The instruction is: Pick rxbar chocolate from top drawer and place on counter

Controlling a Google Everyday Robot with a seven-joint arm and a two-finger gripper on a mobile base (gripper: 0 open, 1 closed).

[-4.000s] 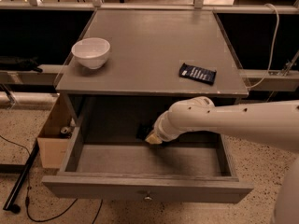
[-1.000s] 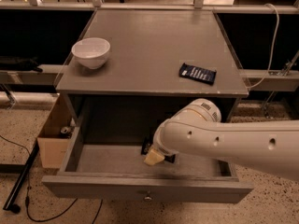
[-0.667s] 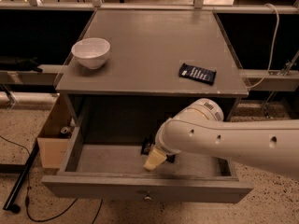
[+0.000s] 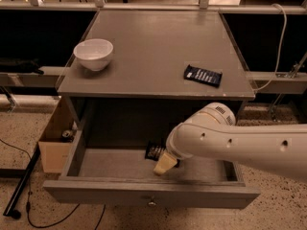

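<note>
The top drawer (image 4: 144, 194) stands pulled open below the counter (image 4: 153, 42). My arm comes in from the right and reaches down into it. The gripper (image 4: 163, 161) sits near the middle of the drawer, open beside the rxbar chocolate (image 4: 153, 151). The bar is a small dark wrapped bar with pale lettering. It sticks out to the left of the gripper, and its right end is hidden behind the wrist.
A white bowl (image 4: 93, 53) sits on the counter's left side. A bluish-black bar with white text (image 4: 203, 75) lies near its right front edge. A cardboard box (image 4: 53, 143) holding a can stands on the floor to the left. Cables trail across the floor.
Since four seconds ago the gripper has come from the back of the drawer toward its front, and the dark bar came with it. Almost nothing has moved in the last second.
</note>
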